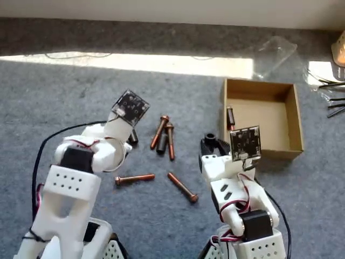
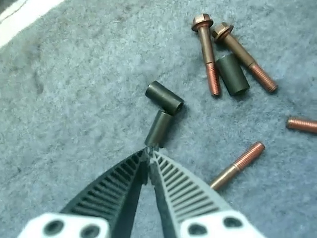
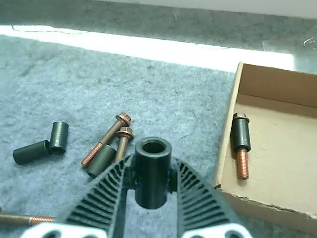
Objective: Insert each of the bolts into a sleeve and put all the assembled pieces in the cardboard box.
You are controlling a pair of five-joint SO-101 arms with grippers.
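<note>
My right gripper point(image 3: 152, 166) is shut on a dark sleeve point(image 3: 152, 184) held upright, open end up, just left of the cardboard box point(image 1: 294, 116). One assembled bolt and sleeve point(image 3: 240, 144) lies inside the box by its left wall. My left gripper point(image 2: 150, 150) is shut, its tips in the air above a sleeve point(image 2: 161, 128) that lies against a second sleeve point(image 2: 165, 97). Two bolts point(image 1: 164, 132) lie side by side on the carpet with another sleeve point(image 2: 233, 74) between them. Two more bolts point(image 1: 135, 178) point(image 1: 182, 187) lie nearer the arms.
The floor is grey carpet. A clear plastic bag point(image 1: 272, 54) lies behind the box. Black cables point(image 1: 331, 100) cross the right edge. The box's walls stand up between my right gripper and the box floor.
</note>
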